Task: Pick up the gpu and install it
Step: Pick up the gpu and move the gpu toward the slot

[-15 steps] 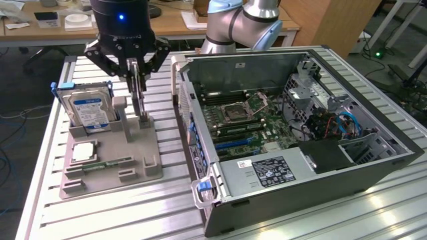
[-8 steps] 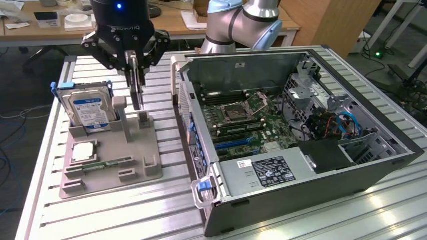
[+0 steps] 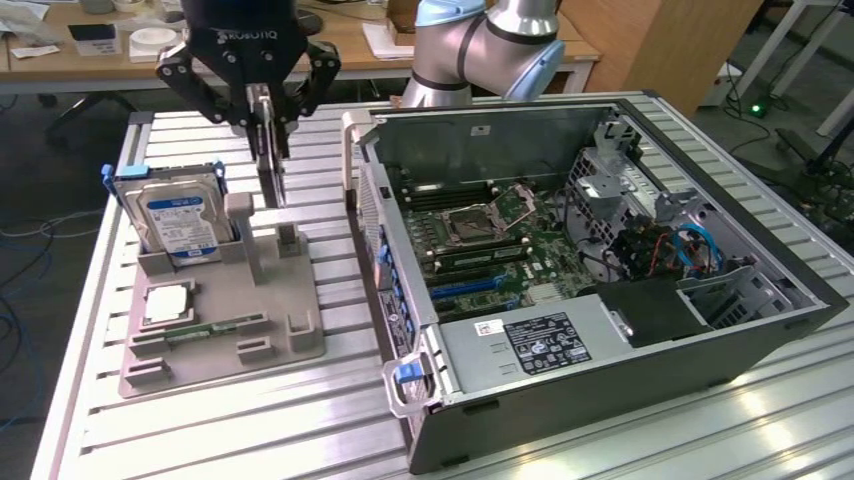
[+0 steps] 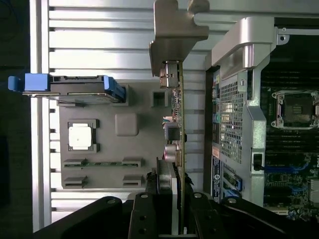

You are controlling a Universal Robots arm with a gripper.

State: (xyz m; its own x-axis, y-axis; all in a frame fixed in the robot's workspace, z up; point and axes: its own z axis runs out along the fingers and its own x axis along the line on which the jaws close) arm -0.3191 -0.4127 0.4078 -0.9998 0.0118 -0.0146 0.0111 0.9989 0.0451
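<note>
clamping the gpu [image 3: 275,170] between closed fingers, the gripper [image 3: 267,115] holds it edge-on – long axis roughly horizontal – above the grey fixture [image 3: 214,362], with the open computer case [image 3: 747,335] toward the exterior view's right.

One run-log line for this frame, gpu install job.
end effector: shut on gpu | gpu: edge-on over grey fixture tray | hard drive: in tray slot | PC case: open, gpu not yet installed
</note>
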